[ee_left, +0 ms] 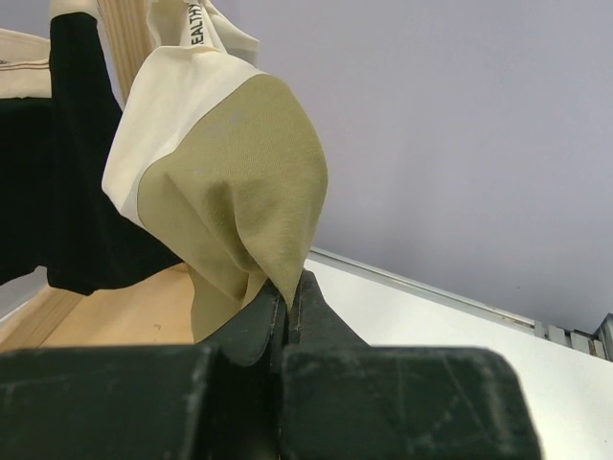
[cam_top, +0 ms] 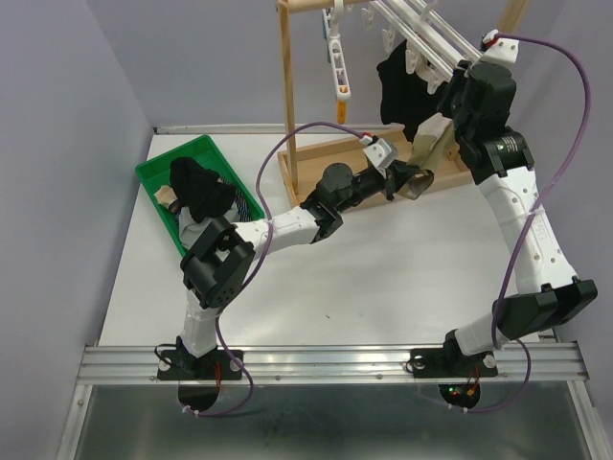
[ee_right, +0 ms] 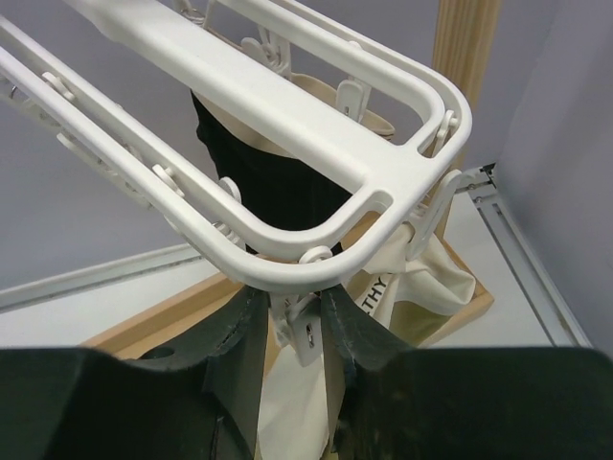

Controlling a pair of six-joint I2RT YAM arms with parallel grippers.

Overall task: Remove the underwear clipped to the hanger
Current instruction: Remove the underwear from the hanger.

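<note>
Bench (cam_top: 383,287) with wooden stand (cam_top: 287,96), white clip hanger (cam_top: 421,34) and two arms at the hanger's right end.
A green bin (cam_top: 153,177) at the left of the bench holds a black garment (cam_top: 196,187) and a striped garment (cam_top: 244,203). The black underwear (cam_top: 397,86) hangs clipped to the hanger, with the tan underwear (ee_left: 239,172), cream at the waistband, just beside it. The left claw (ee_left: 289,307) is together, pinching the tan underwear's lower tip. The right claw (ee_right: 292,307) straddles a white clip (ee_right: 299,335) under the hanger's rounded end, fingers close on either side. Whether they press the clip cannot be told.
</note>
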